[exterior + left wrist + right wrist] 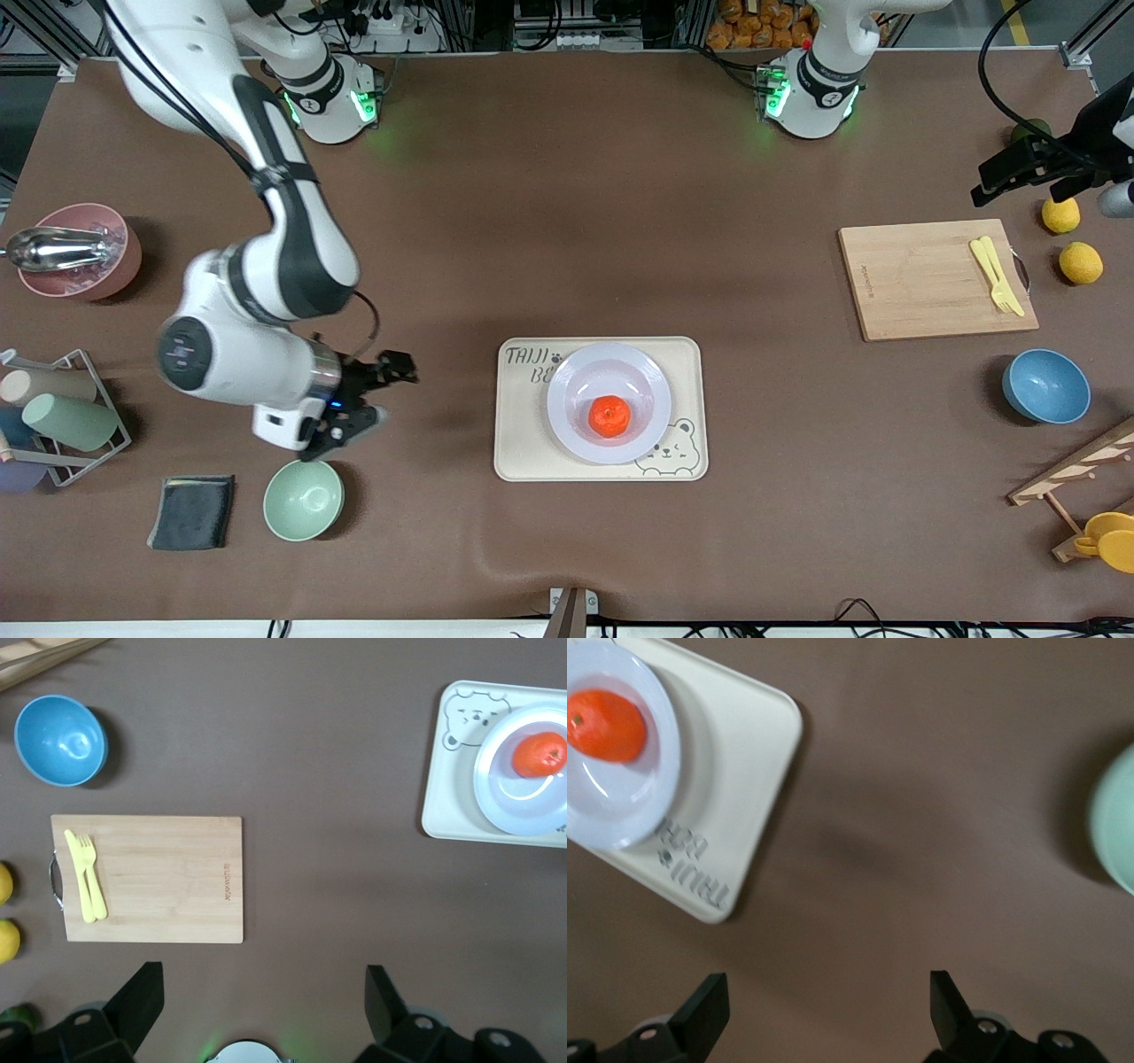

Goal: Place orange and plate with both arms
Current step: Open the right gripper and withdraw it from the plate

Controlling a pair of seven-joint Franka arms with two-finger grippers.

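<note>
on matte brown table (567,221): round orange (609,416) in glossy white plate (576,390), cream tray (523,443); left gripper (261,992) over table's left-arm end, right gripper (828,997) above the green bowl (303,500), both splayed wide, empty.

The brown table (567,221) carries a cream bear tray (523,443) well apart from the right gripper (376,399), a green bowl (303,500) just below that gripper, and a wooden cutting board (921,283) under the left gripper (261,1005).
</note>
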